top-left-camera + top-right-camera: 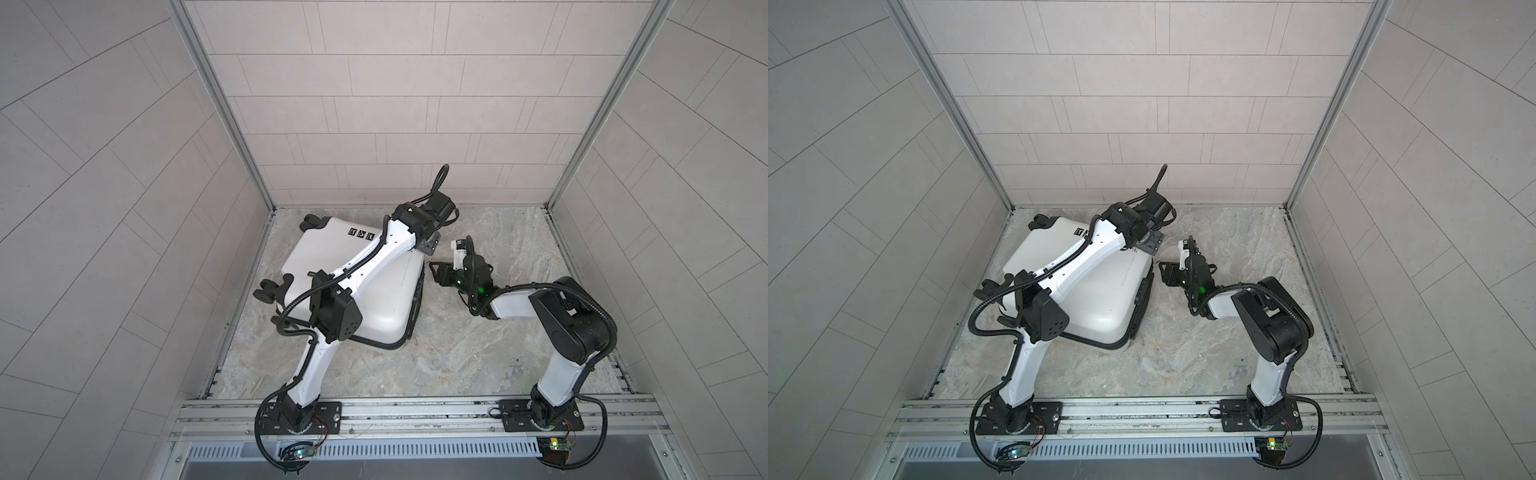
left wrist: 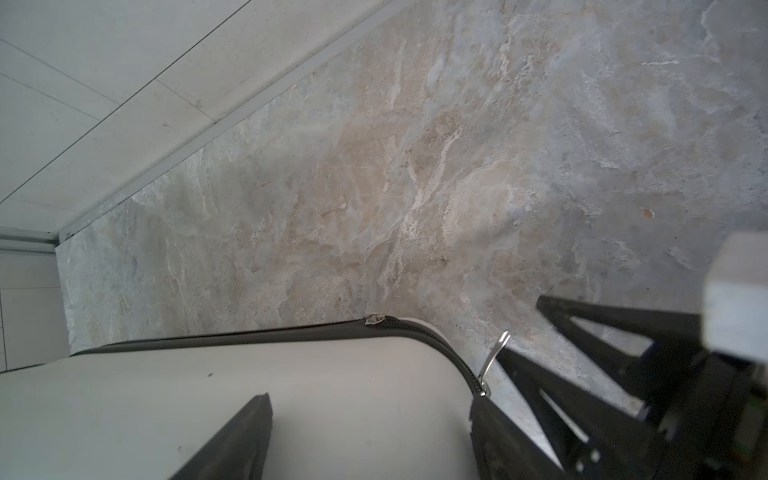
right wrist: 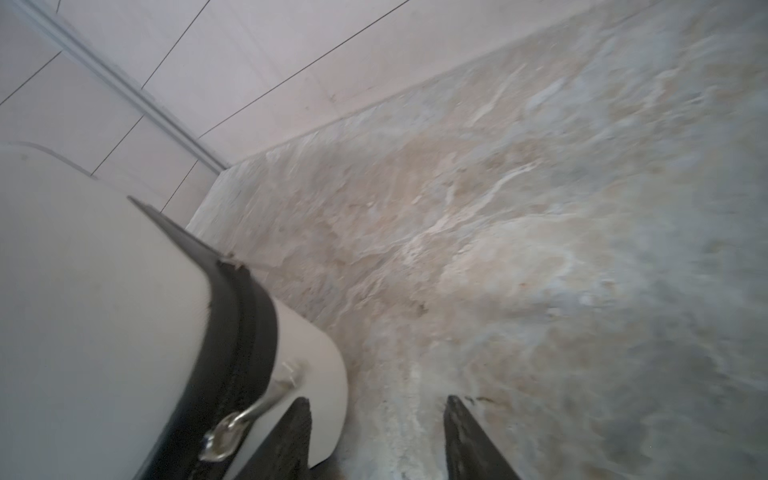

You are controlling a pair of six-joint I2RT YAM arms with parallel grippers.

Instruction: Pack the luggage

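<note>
No word, brand or number can be read anywhere. The white shell of the luggage carries a row of three small black square icons with white figures near its far edge, too small to make out. A thin line of tiny dark print runs along the shell near its right side and is illegible. A small dark tag nearer the left side is also unreadable.
</note>
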